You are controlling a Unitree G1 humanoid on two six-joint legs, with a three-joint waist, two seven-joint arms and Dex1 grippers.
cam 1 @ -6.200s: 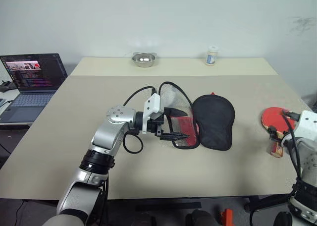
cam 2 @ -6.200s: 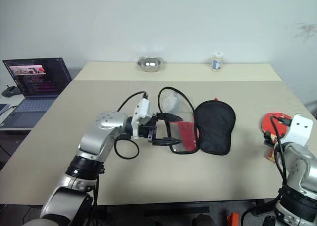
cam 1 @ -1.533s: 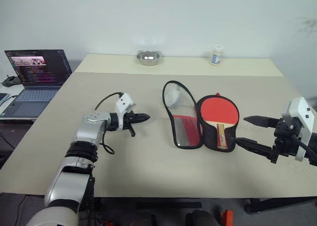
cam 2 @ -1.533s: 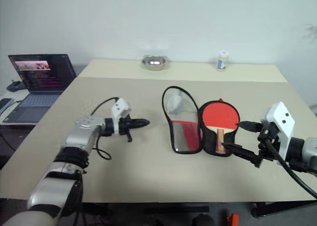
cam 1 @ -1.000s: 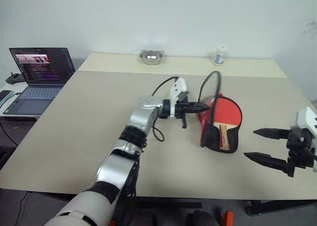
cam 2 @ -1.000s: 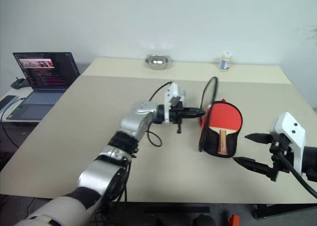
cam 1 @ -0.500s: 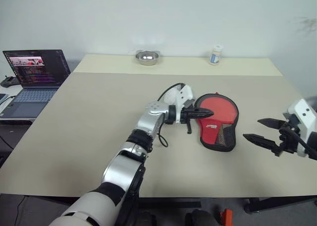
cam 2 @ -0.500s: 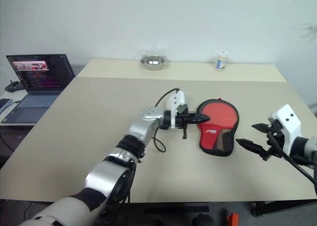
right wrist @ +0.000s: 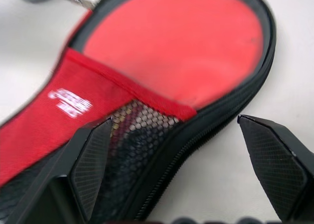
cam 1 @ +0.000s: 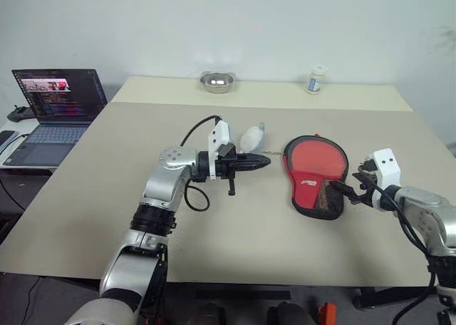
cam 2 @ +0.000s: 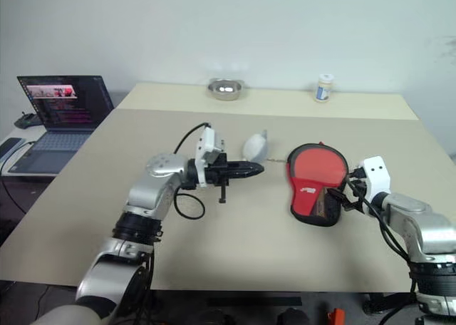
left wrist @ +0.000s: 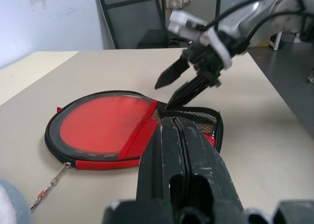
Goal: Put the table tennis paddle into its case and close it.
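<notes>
The case (cam 1: 315,175) lies folded shut on the table, red side up, with its white logo and black mesh pocket (right wrist: 142,130) at the narrow end. The table tennis paddle is inside under the lid; a glossy red round (left wrist: 105,123) shows there. A white fluffy charm (cam 1: 251,137) on a small chain lies beside the case's round end. My left gripper (cam 1: 260,163) is shut, points level toward the case and stands a short way off it. My right gripper (cam 1: 343,190) is open at the narrow end, one finger (right wrist: 93,155) over the mesh and the other (right wrist: 274,160) past the zipper edge.
An open laptop (cam 1: 57,104) sits off the table's left side. At the table's far edge stand a metal bowl (cam 1: 217,81) and a small white bottle (cam 1: 315,79). The table's right edge runs close behind my right arm.
The lid still lies flat. My left gripper has drawn back leftward from the case. My right gripper has come in to the case's narrow end.
</notes>
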